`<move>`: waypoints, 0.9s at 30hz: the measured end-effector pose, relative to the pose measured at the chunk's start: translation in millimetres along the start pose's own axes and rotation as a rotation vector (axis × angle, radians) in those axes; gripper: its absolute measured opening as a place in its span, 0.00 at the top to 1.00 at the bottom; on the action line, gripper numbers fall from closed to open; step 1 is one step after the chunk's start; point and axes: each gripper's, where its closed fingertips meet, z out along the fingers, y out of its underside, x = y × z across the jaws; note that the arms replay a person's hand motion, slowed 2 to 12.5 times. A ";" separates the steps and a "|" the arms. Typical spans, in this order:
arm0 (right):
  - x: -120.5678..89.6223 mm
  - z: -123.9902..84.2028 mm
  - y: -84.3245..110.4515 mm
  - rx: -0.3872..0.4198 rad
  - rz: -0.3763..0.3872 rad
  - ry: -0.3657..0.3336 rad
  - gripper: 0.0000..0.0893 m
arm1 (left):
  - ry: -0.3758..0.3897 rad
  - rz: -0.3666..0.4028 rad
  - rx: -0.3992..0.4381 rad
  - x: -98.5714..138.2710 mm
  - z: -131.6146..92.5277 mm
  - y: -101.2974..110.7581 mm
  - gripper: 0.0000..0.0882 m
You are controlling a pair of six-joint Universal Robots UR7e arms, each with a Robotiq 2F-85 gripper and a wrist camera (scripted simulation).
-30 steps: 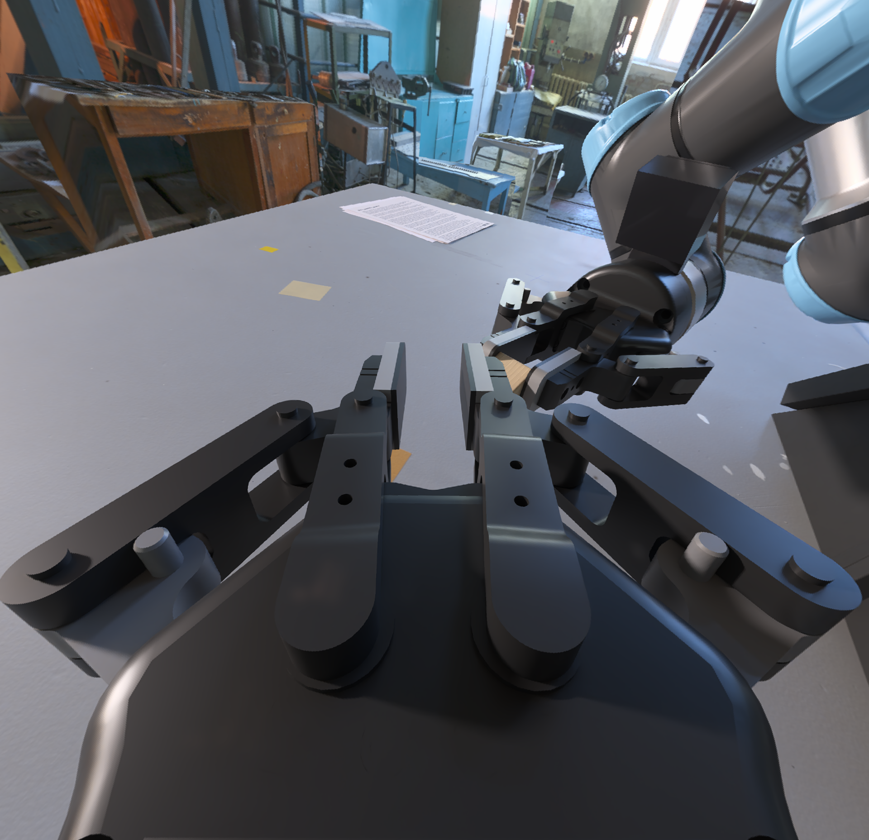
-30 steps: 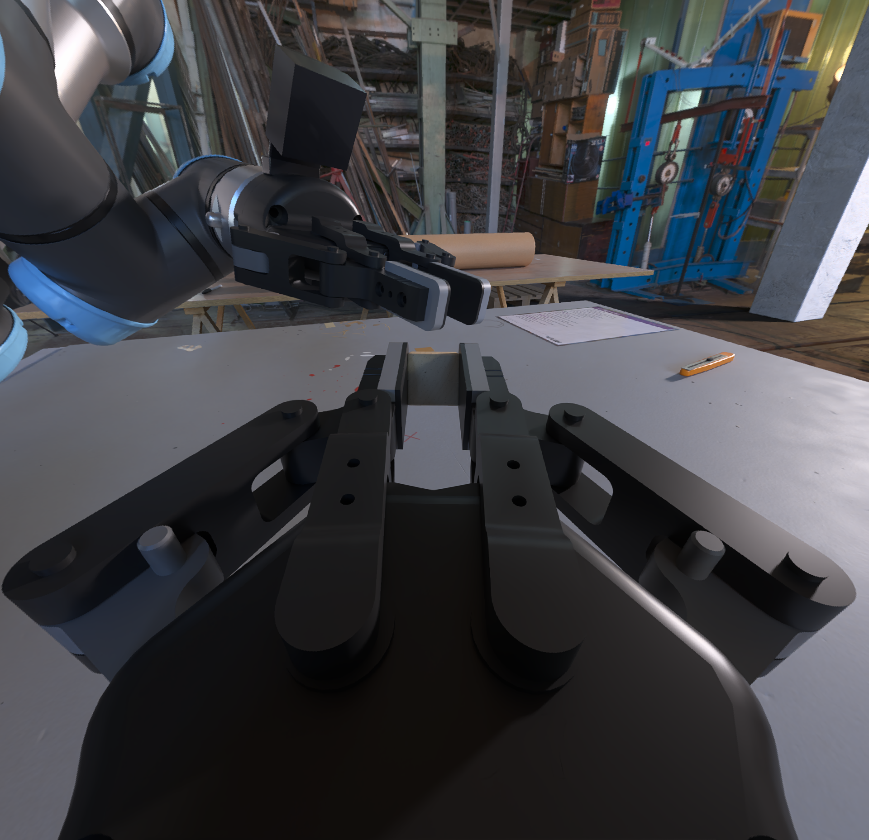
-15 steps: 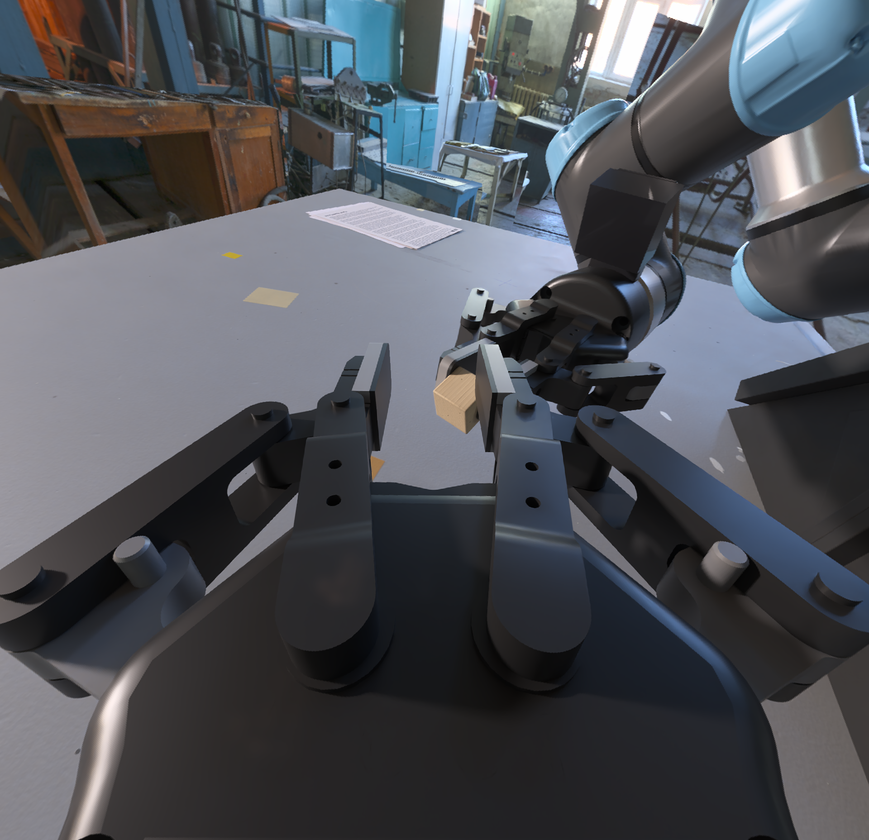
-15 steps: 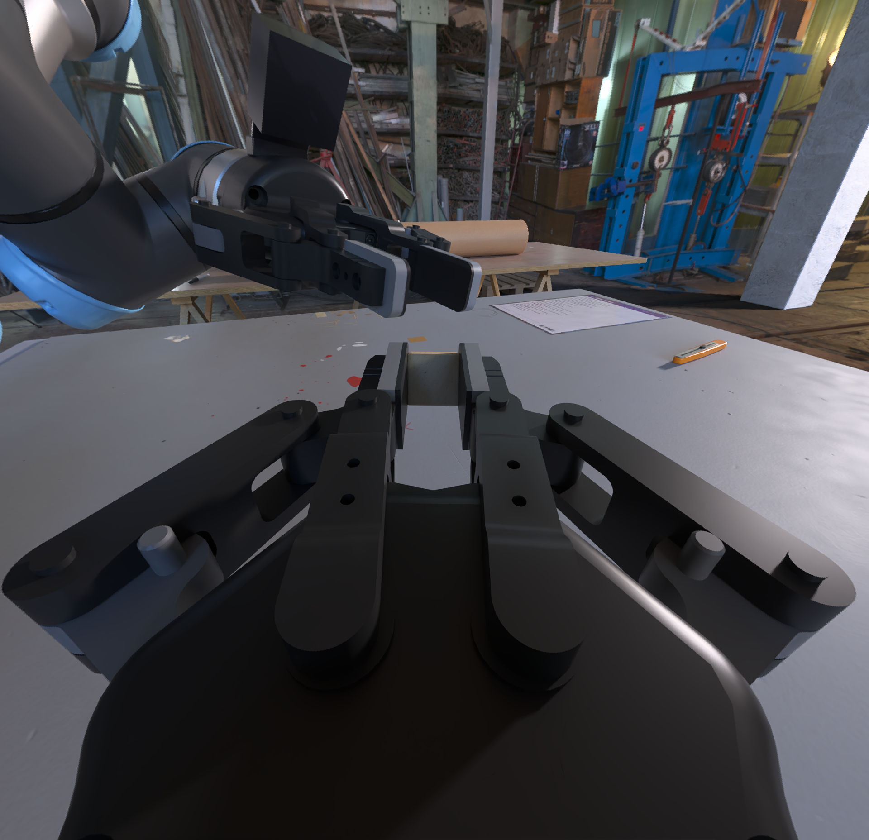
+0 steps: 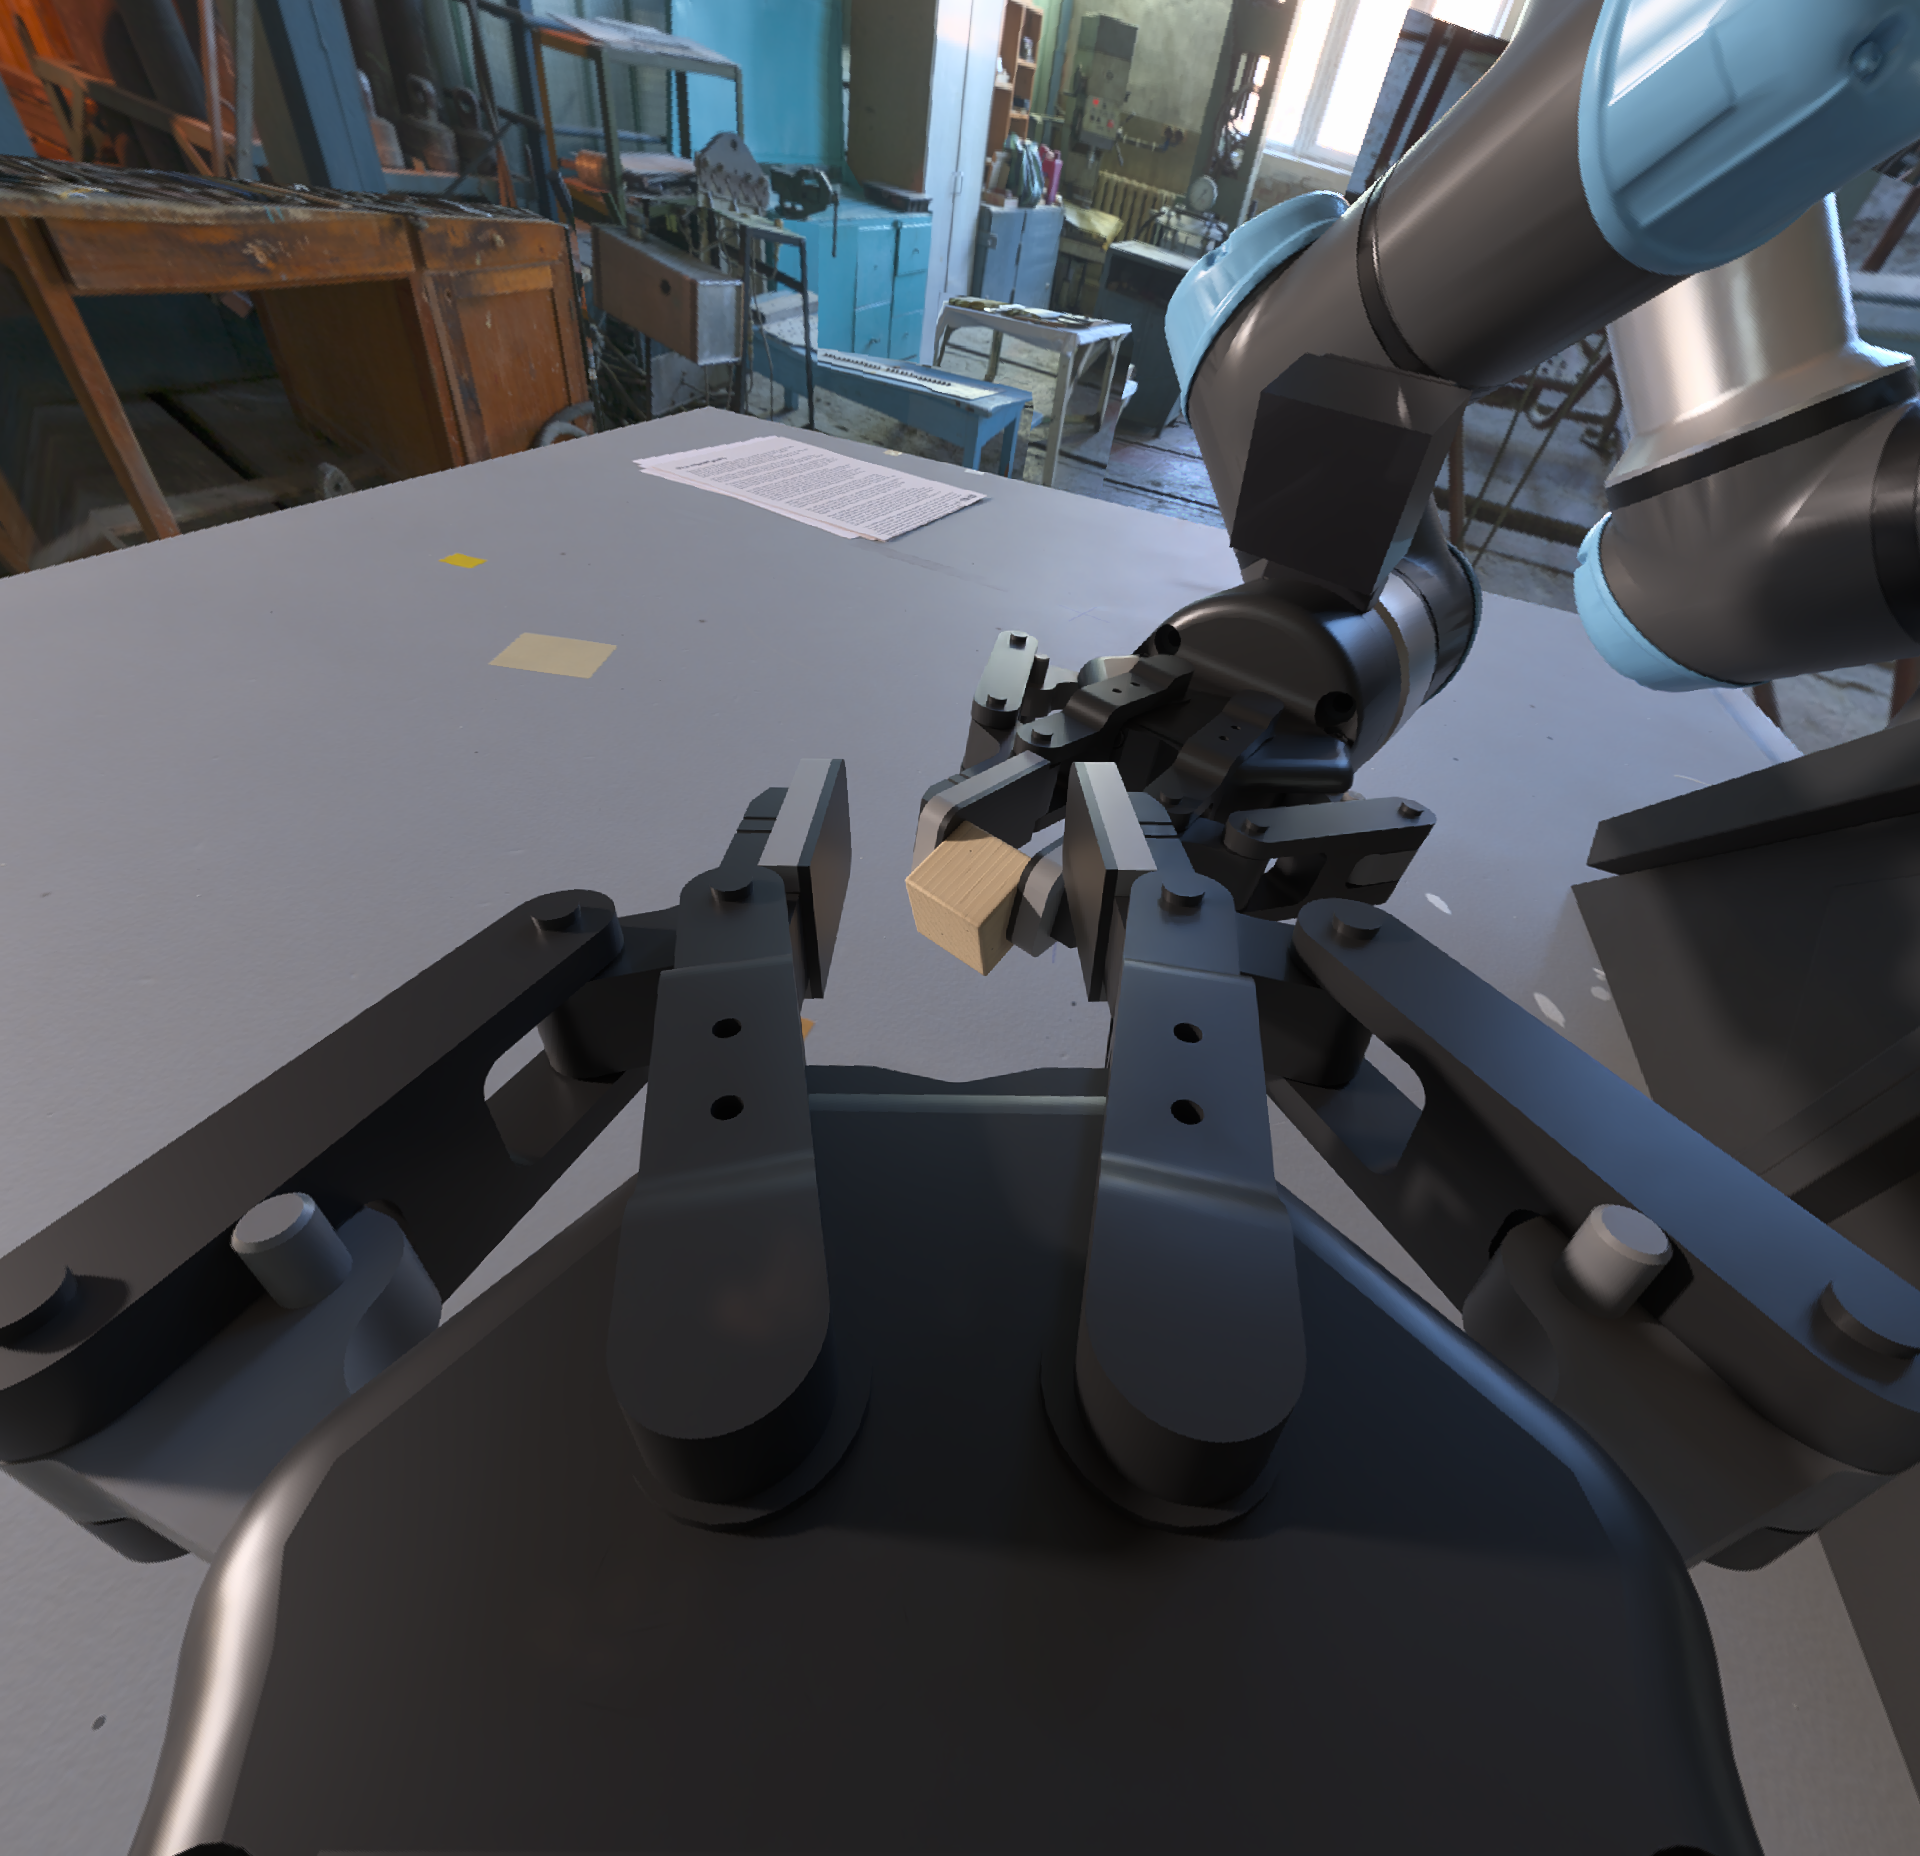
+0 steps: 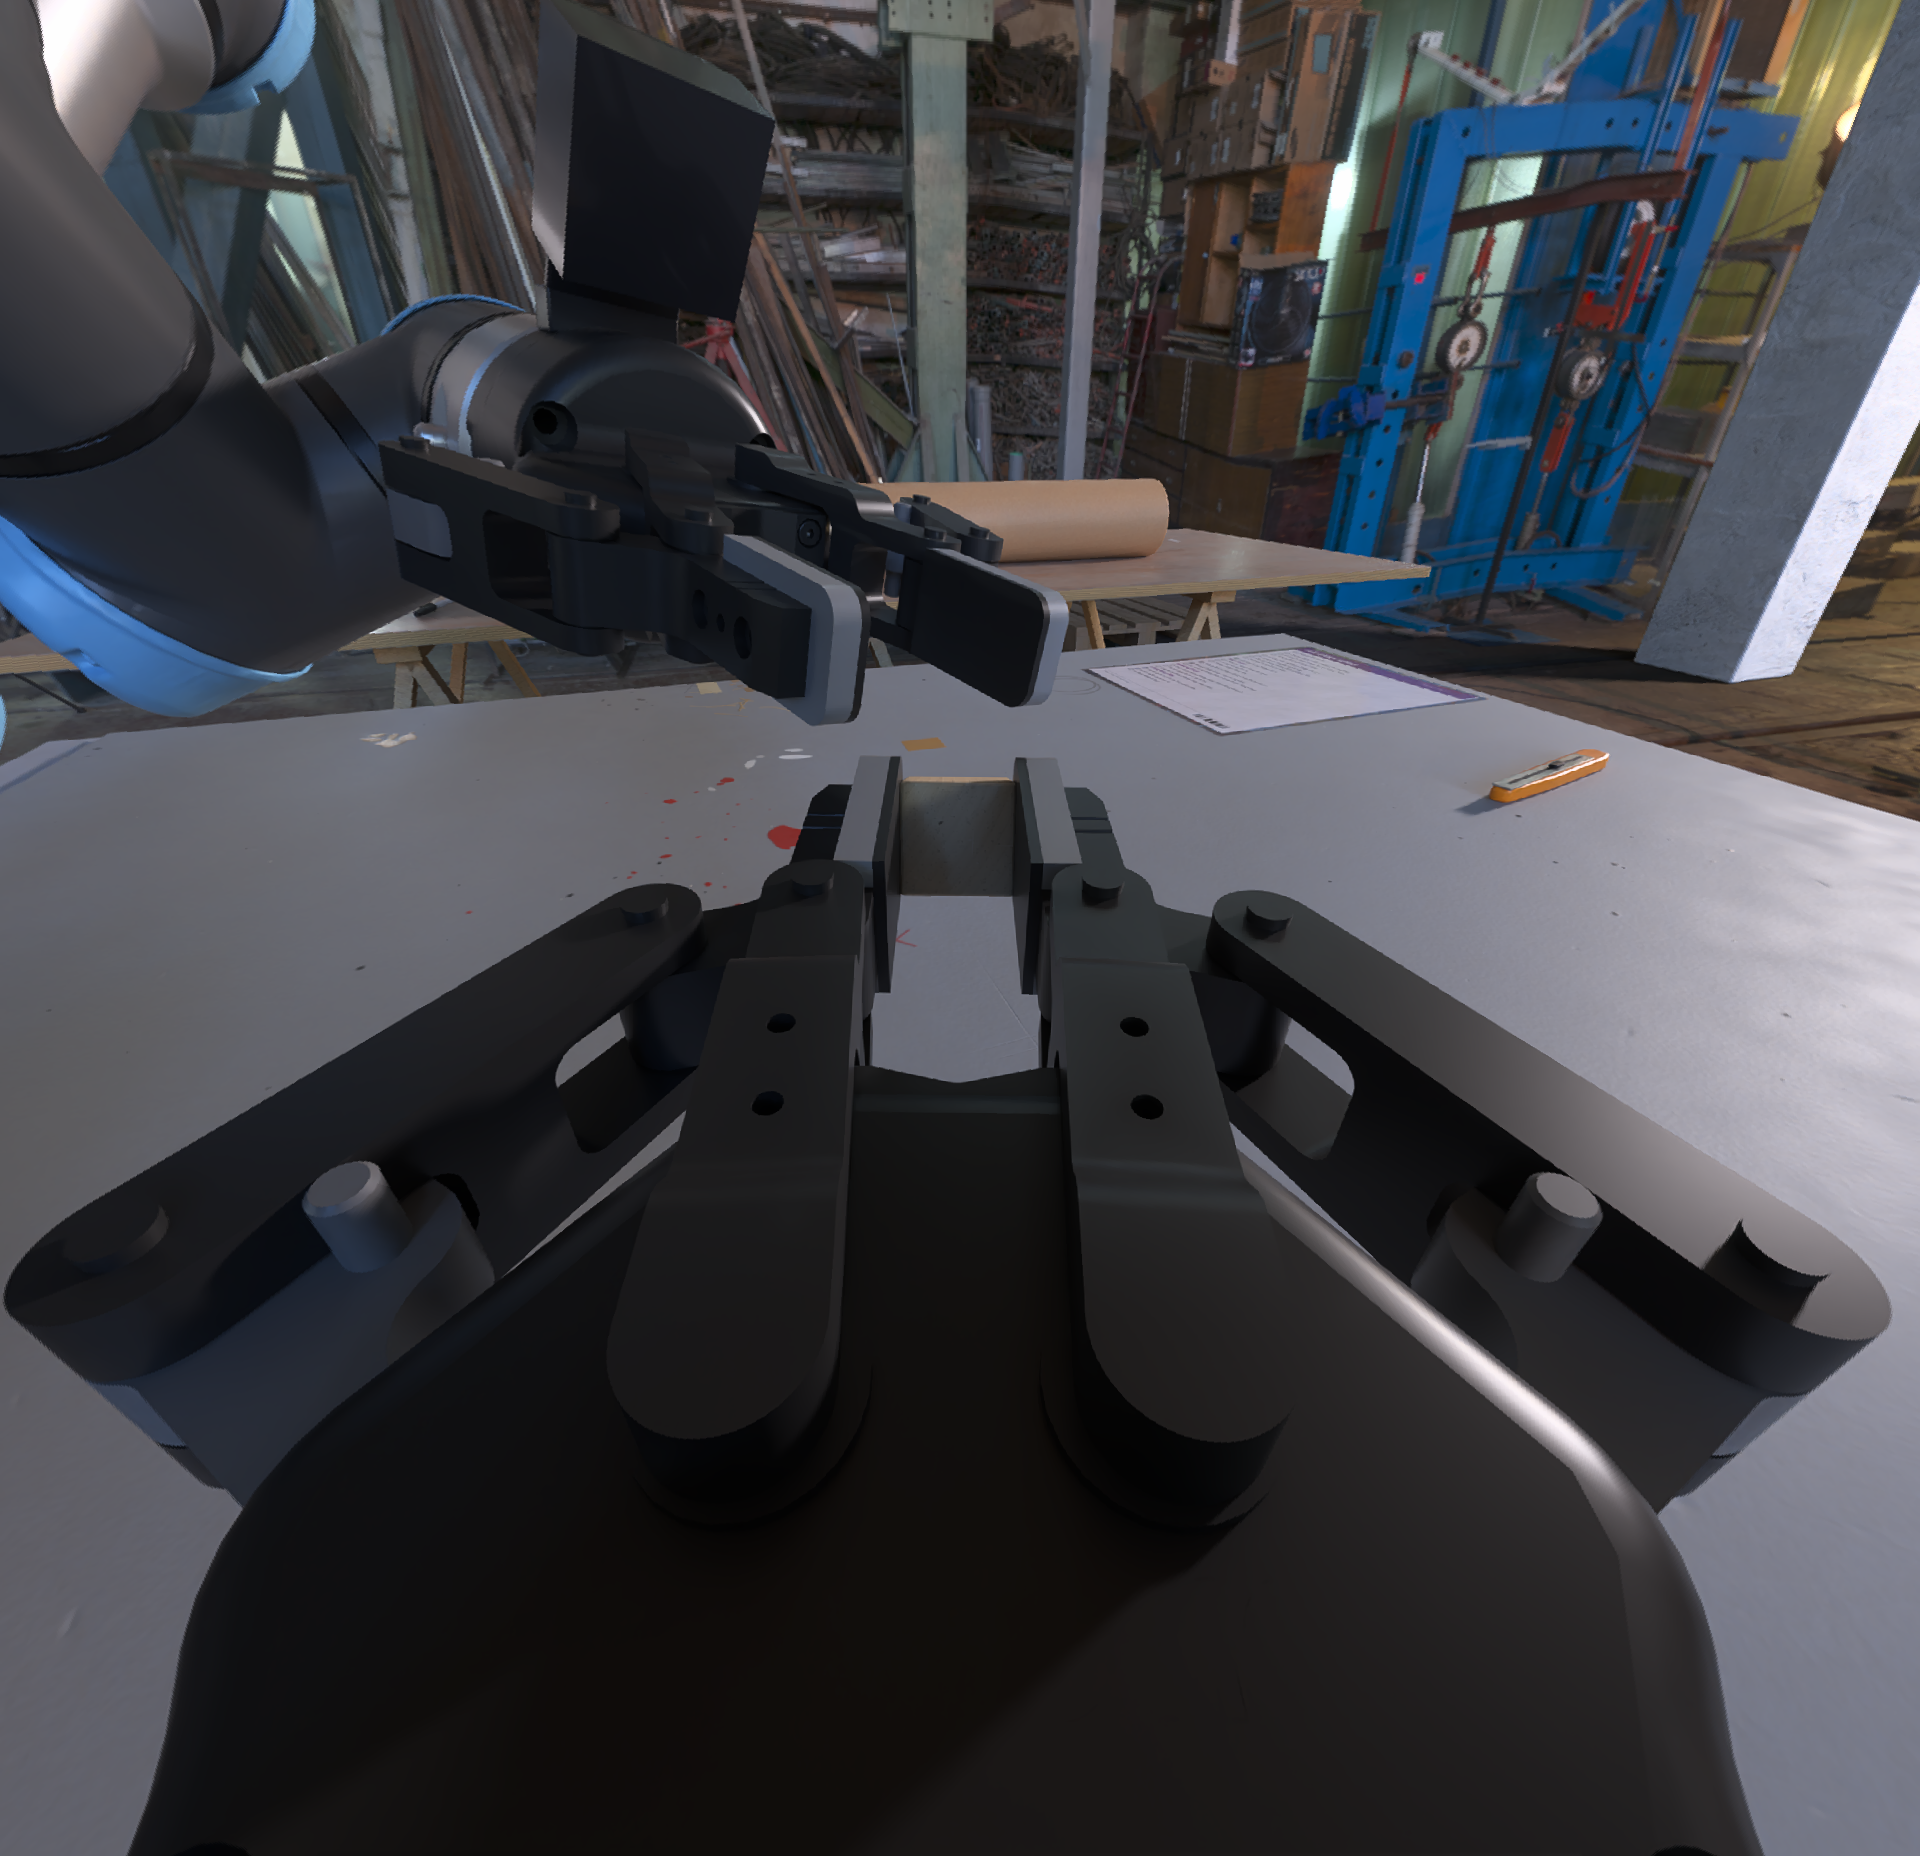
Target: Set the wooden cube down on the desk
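My right gripper [image 6: 956, 835] is shut on the wooden cube [image 6: 954, 838], a pale square block held between its fingertips above the grey desk [image 6: 1455, 975]. In the left wrist view the cube [image 5: 961, 897] shows in the right gripper [image 5: 987, 871], held off the desk [image 5: 312, 767]. My left gripper [image 5: 956, 871] is open and empty, its fingers close to the cube without touching it. In the right wrist view the left gripper [image 6: 935, 653] hovers above and just beyond the cube.
A printed sheet [image 5: 810, 485] lies at the desk's far edge, with a tan square [image 5: 553, 654] and a small yellow one [image 5: 462, 560] on the left. In the right wrist view a paper [image 6: 1283, 686], an orange utility knife [image 6: 1548, 776] and red paint spots [image 6: 781, 836] lie on the desk.
My left gripper has opened wider and moved closer to the cube. The right gripper keeps its hold on the cube and has sunk slightly toward the desk.
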 end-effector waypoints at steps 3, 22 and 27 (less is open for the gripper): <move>-0.5 0.0 -0.4 0.001 -0.001 -0.001 0.79 | -0.005 0.003 -0.001 -0.6 0.2 0.2 0.58; 0.1 -3.2 -7.0 0.035 0.003 -0.007 0.79 | -0.128 -0.010 -0.016 -25.0 -7.3 2.8 0.77; 1.2 -3.3 -5.1 0.025 -0.004 0.001 0.79 | -0.107 -0.025 -0.006 -22.8 -6.9 0.9 0.74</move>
